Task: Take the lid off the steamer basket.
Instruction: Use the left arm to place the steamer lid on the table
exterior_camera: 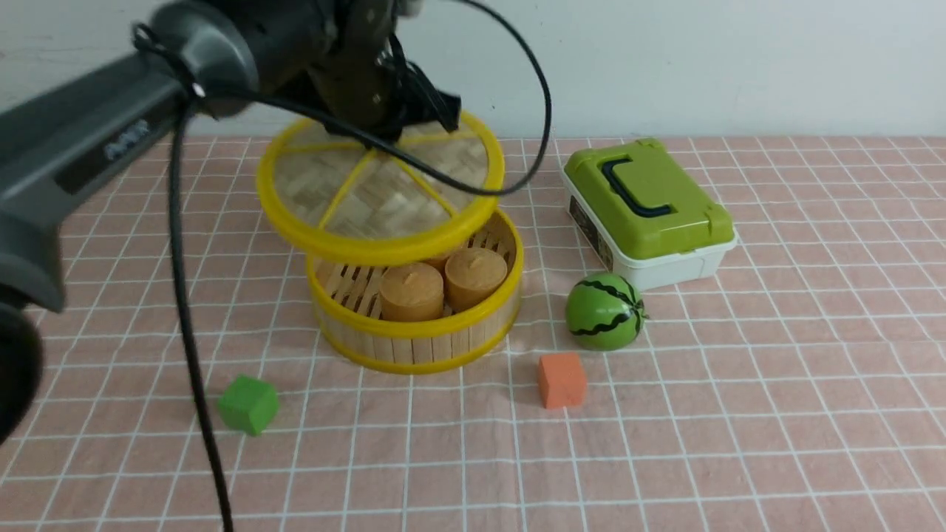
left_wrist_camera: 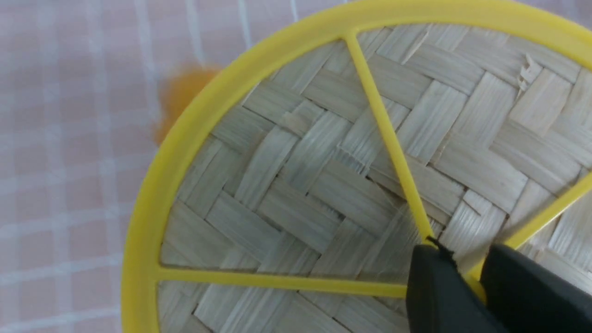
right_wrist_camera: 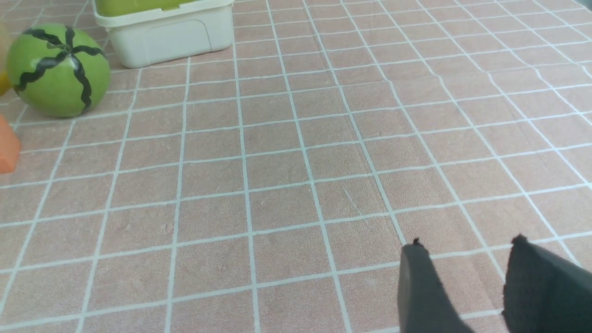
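The lid (exterior_camera: 369, 196), a woven bamboo disc with a yellow rim and spokes, hangs tilted above the steamer basket (exterior_camera: 417, 336), clear of its rim. My left gripper (exterior_camera: 388, 122) is shut on the lid's yellow hub; in the left wrist view the gripper (left_wrist_camera: 467, 270) pinches the hub, and the lid (left_wrist_camera: 314, 185) fills the picture. The open basket holds brown cylinders (exterior_camera: 412, 290). My right gripper (right_wrist_camera: 467, 249) is open and empty over bare cloth; it does not show in the front view.
A white box with a green top (exterior_camera: 647, 210) stands right of the basket. A toy watermelon (exterior_camera: 604, 311), an orange cube (exterior_camera: 562, 379) and a green cube (exterior_camera: 248, 403) lie on the pink checked cloth (exterior_camera: 739, 443). The left arm's cable (exterior_camera: 188, 332) hangs down at the front left.
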